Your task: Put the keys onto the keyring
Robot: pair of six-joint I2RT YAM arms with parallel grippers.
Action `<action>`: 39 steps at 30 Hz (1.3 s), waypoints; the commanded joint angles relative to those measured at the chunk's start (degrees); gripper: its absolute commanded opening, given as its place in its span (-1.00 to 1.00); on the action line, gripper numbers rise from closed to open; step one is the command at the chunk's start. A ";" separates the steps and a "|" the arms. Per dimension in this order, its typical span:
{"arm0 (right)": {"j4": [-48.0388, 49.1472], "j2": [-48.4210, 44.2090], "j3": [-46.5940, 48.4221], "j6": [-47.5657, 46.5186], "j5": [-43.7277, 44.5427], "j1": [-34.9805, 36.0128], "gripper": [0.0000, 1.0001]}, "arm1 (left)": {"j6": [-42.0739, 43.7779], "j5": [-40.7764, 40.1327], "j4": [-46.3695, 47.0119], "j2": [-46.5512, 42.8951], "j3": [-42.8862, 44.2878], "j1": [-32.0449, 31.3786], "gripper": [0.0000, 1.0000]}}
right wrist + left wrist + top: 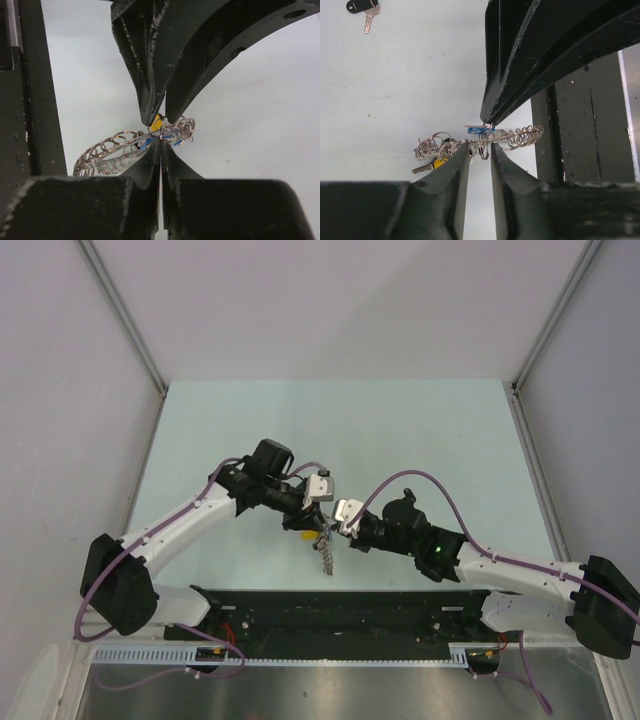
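Keyring (520,136): light, floppy, a silver band of small wire loops. It sags and swings, no stiffness along its length. The wire looks slick and thin, easy to lose from a pinch. Best hold, I judge, is across the loops close to where a key goes on, with the second arm steadying nearby. The tiny keys need pinching by the plastic head, not the blade.

It's mid-table, between the two arm tips, apparently lifted, one end dangling in the top view. Blue key (476,130) is in the bunch at the middle, and yellow key (439,163) beside it. Black key (362,7) is loose on the table (395,75), well apart, not on the ring.

Right gripper (160,145): jaws closed, pinching the keyring where the blue key sits; wire or blade, cannot tell. Left gripper (480,150): jaws narrowly apart, loops at the tips, contact unclear.
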 commanded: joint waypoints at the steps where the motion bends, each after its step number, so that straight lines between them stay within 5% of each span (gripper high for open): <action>1: 1.39 -0.52 2.41 -0.39 -0.56 0.28 -1.00 | 0.18 3.53 -1.55 0.68 1.93 -0.42 -0.53; 8: 0.95 -0.69 2.41 0.40 -0.03 0.37 -1.00 | -0.79 3.18 -0.23 0.07 1.49 -0.51 -0.99; 17: 1.91 -2.80 1.71 3.21 -0.30 0.02 -1.00 | -6.41 3.97 7.85 -3.53 -2.99 -0.42 -0.99; 31: 5.43 -6.76 -2.86 3.92 1.73 -0.25 -1.00 | -45.51 -8.42 63.54 -19.00 -30.06 -0.51 -1.00; 39: 8.32 -8.43 -6.02 4.97 -0.47 -0.42 -1.00 | -52.11 -13.25 75.08 -20.94 -36.56 -0.42 -1.00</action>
